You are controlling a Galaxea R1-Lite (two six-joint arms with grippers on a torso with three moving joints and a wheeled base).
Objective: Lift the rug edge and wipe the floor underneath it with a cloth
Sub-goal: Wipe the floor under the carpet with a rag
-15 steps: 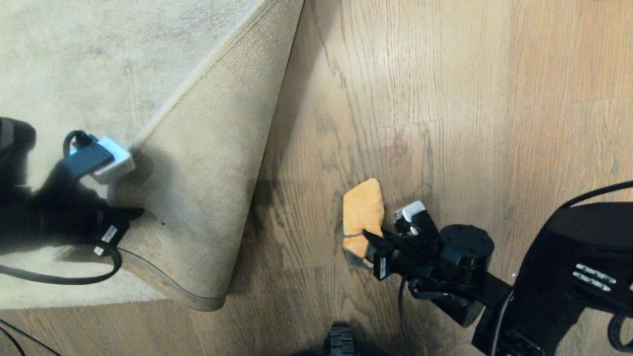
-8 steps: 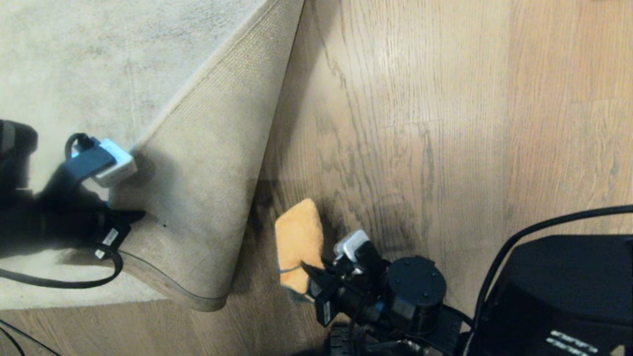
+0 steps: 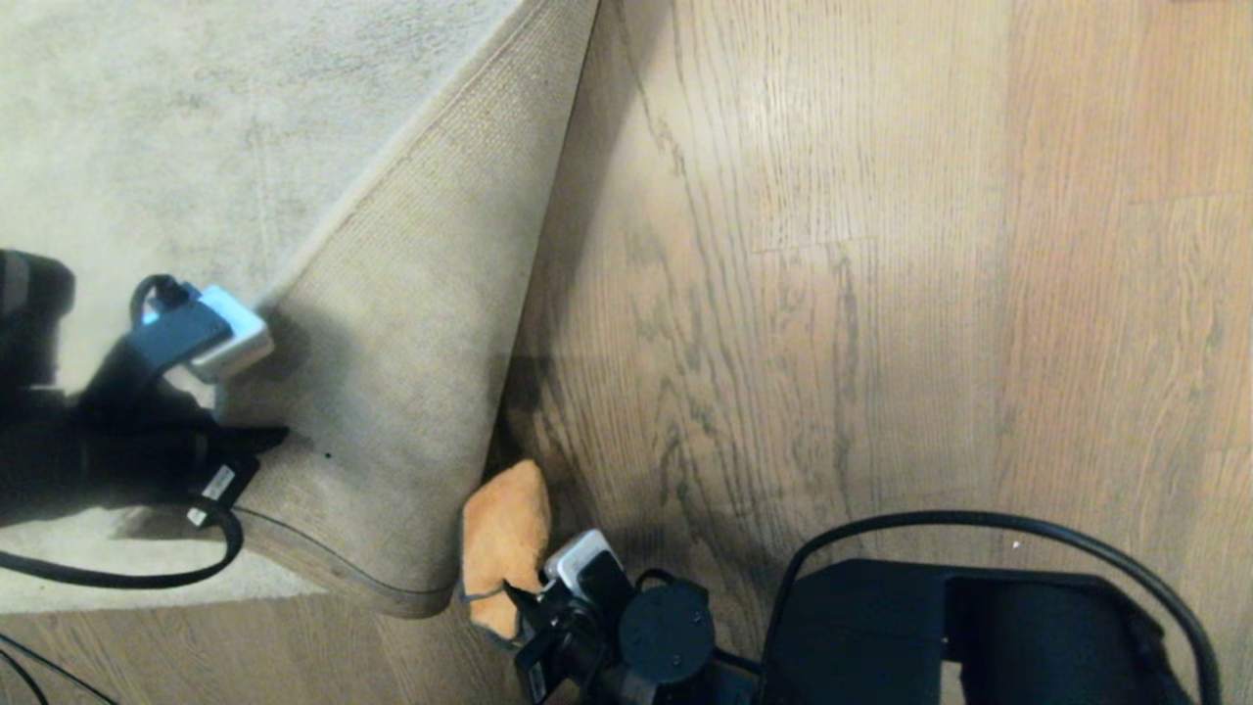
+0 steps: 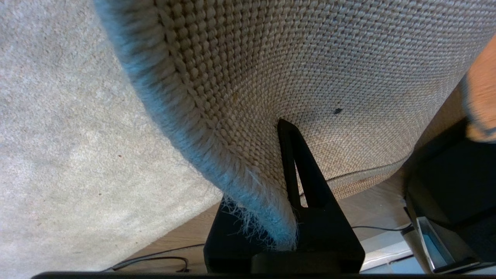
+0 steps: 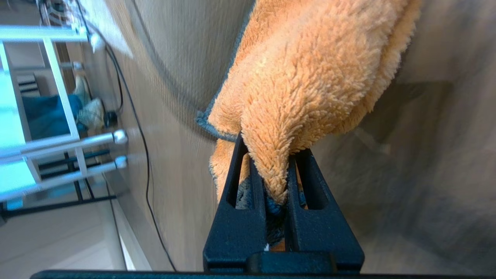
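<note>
The rug's corner is folded back, its tan woven backing (image 3: 392,392) facing up and the bound rug edge (image 3: 333,578) curving round the flap. At the left my left gripper (image 3: 250,441) is shut on that edge; in the left wrist view one black finger (image 4: 298,166) presses on the backing and the frayed border (image 4: 240,186) hides the other. The fuzzy orange cloth (image 3: 504,529) lies on the brown wood floor (image 3: 832,294), right against the flap's near corner. My right gripper (image 3: 514,602) is shut on the cloth's near end, where the cloth (image 5: 310,66) is pinched between the gripper's (image 5: 271,153) fingers.
The pale rug top (image 3: 147,117) fills the upper left. A black cable (image 3: 108,573) loops below my left arm. My right arm and its cable (image 3: 930,627) take up the bottom right. In the right wrist view a white metal frame (image 5: 58,135) stands further off along the floor.
My right gripper has dragged the cloth across the floor, to the left and nearer, up to the folded rug corner. The left gripper still holds the rug edge in the same place.
</note>
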